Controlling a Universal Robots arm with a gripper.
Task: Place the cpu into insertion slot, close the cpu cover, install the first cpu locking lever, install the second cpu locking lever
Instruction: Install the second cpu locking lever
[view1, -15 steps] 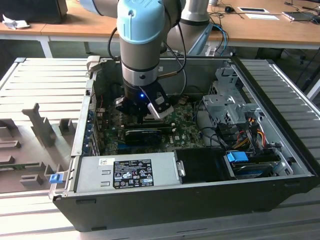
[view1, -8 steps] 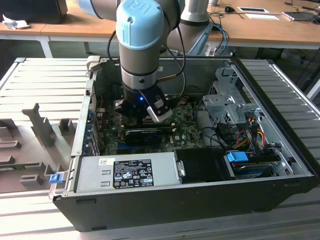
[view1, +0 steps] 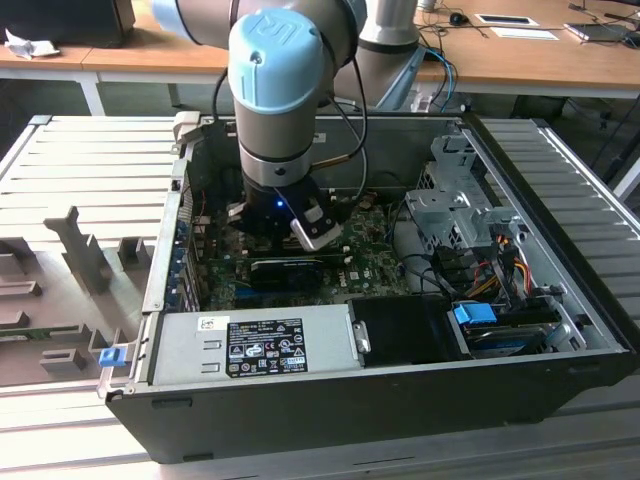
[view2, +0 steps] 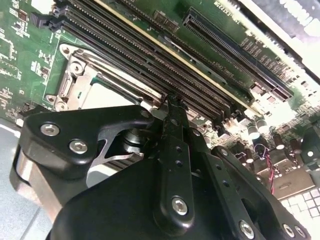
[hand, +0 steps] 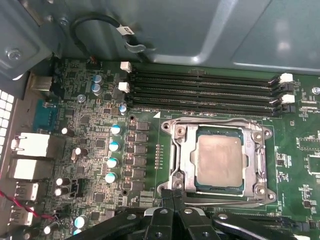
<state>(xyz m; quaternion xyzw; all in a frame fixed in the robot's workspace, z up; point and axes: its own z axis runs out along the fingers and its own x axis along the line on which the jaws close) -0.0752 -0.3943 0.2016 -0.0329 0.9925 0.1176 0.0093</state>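
Observation:
In the first wrist view the cpu (hand: 218, 160), a flat square chip with a grey metal top, lies in the insertion slot (hand: 265, 132) on the green board. The cpu cover (hand: 184, 150), a metal frame with a square window, lies flat around it. A thin lever rod (hand: 220, 202) runs along the socket edge nearest my gripper. My gripper (hand: 171, 189) is shut, its black fingertips together at the socket's corner, right by that rod's end. In the second wrist view the gripper (view2: 172, 102) hangs just beside the socket (view2: 75, 80). In the exterior view the gripper (view1: 283, 240) reaches down inside the open computer case.
Long black memory slots (hand: 200, 87) run along the socket's far side. A black expansion card (view1: 290, 270) sits just in front of the gripper. The power supply (view1: 250, 345), drive cage (view1: 455, 200) and case walls (hand: 200, 30) enclose the space. Capacitors (hand: 114, 145) stand beside the socket.

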